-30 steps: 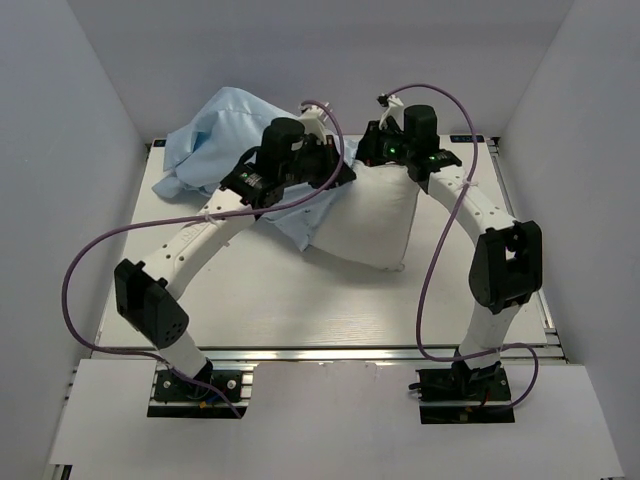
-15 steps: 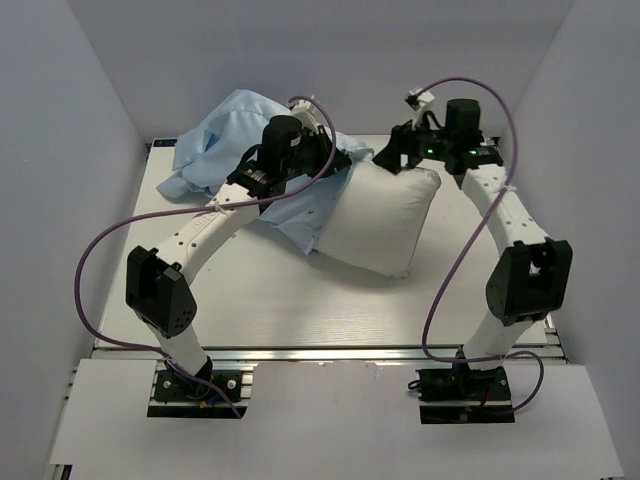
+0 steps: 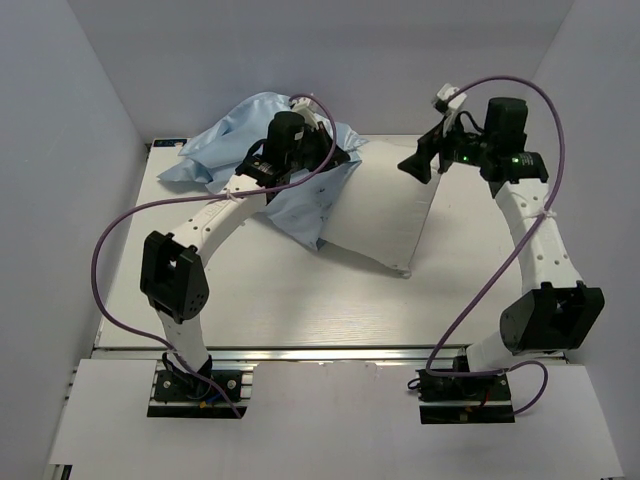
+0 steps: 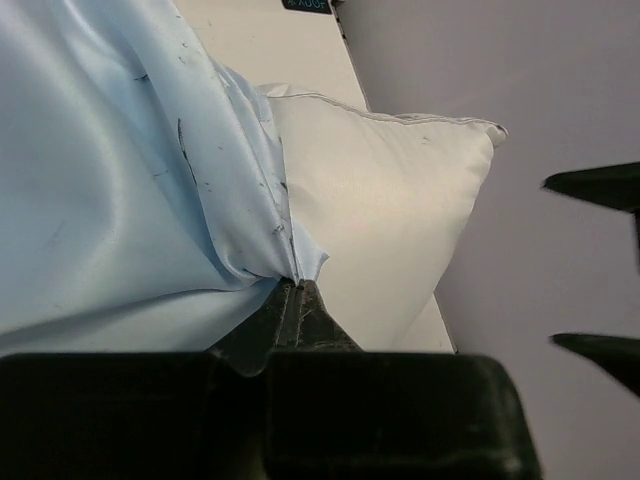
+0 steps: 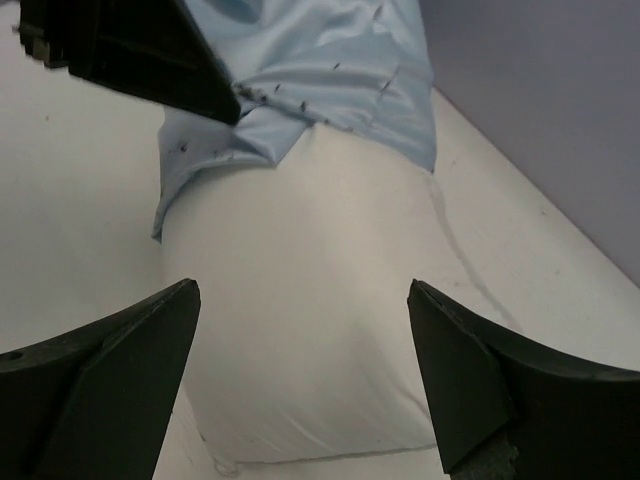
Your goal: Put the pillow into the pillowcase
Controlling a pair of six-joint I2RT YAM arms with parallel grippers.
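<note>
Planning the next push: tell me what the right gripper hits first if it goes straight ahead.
Probably the pillow: its bare end sits ahead, framed by the right gripper's open fingers, with the pillowcase farther on. Depth is unclear.

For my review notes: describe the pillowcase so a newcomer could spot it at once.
On the white table, look at the far left, beneath the left arm. The pillowcase is the thin, crumpled light-blue cloth pinched in the left pincer, covering one end of the pillow, which is plump and off-white.

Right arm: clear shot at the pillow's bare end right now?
Probably yes. The right gripper hangs open facing the pillow, nothing between them; the pillowcase, pinched by the left gripper, covers only the other end.
</note>
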